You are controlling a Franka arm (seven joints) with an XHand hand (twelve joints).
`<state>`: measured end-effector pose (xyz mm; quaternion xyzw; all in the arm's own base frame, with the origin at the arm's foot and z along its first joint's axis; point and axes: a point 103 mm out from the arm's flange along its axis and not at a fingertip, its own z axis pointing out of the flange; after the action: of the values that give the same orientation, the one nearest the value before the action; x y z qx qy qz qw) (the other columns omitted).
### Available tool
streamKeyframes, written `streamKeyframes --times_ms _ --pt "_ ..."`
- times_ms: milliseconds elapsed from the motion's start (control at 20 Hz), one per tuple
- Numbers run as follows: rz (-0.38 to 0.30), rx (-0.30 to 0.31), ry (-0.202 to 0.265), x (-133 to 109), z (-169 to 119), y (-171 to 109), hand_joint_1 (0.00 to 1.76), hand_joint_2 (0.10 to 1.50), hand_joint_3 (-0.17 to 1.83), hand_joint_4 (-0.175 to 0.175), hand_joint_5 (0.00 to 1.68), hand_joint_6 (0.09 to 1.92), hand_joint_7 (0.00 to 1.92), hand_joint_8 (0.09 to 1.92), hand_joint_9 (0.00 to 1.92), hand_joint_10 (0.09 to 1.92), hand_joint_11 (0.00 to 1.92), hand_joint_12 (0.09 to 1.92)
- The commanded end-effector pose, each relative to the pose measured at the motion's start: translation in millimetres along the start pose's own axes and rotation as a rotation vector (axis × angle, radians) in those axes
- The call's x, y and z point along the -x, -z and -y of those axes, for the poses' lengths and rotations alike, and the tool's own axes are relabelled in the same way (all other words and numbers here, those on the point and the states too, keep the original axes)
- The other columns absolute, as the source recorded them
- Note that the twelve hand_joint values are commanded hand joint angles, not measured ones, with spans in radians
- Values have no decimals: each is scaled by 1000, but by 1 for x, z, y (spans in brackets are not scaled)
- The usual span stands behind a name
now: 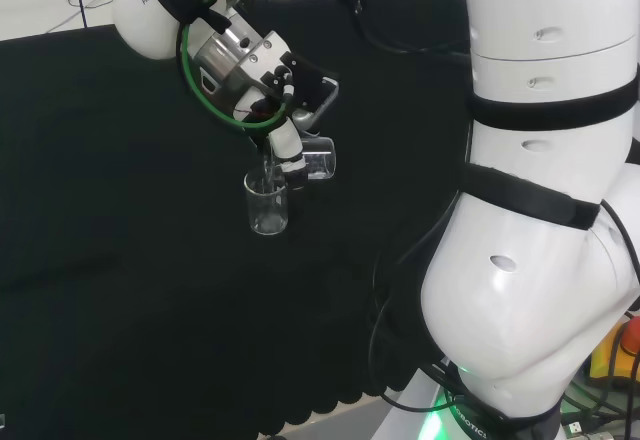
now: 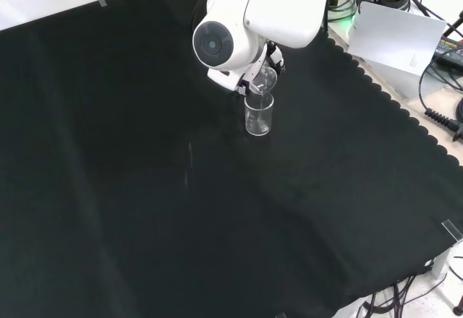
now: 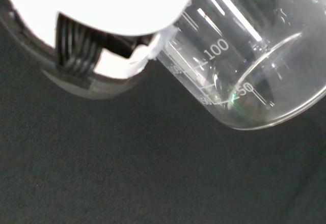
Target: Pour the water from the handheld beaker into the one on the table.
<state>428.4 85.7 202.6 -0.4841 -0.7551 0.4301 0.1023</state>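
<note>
In the head view, the hand [image 1: 285, 140] hangs over the black cloth [image 1: 120, 210], its fingers wrapped round a clear beaker [image 1: 318, 158] that lies tipped on its side. The beaker's mouth end is hard to make out behind the fingers. Just below stands a second beaker [image 1: 267, 203], upright on the cloth, its rim close under the hand. The glass is faint against the cloth, and I cannot tell how much water either vessel holds. The arm's big white links [image 1: 540, 210] cover the right of this view.

In the front view, a white link with a round grey cap [image 2: 217, 43] stands before the hand, so little of the fingers can be seen. The held beaker [image 2: 265, 78] peeks out tilted beside it, directly above the standing beaker [image 2: 258, 113]. The cloth [image 2: 145, 209] has a scalloped edge at the right, with cables and a white sheet beyond it.

In the wrist view, a blurred white part of the hand [image 3: 102, 10] sits against the held beaker [image 3: 244, 71], whose printed scale marks are visible and whose wall is cut off by the frame edge. Dark cloth [image 3: 127, 173] lies behind.
</note>
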Motion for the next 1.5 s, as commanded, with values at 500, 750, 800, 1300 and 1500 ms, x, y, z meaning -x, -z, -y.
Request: streamKeyframes --times_ms 500,750,800,1300,1500 --pt "35 -65 -32 0 2 6 1334 551 724 -175 1465 305 1527 258 1767 239 1501 664" --pt "41 -82 -37 0 3 6 1334 551 724 -175 1465 305 1528 257 1767 236 1499 664" --pt "40 -86 -37 0 3 6 1334 551 724 -175 1465 305 1528 257 1767 236 1499 664" --pt "45 -117 -43 0 4 8 1334 552 723 -175 1465 305 1528 256 1766 231 1496 665" --pt "55 -123 -54 1 6 11 1334 552 722 -175 1465 305 1527 256 1766 230 1497 666"
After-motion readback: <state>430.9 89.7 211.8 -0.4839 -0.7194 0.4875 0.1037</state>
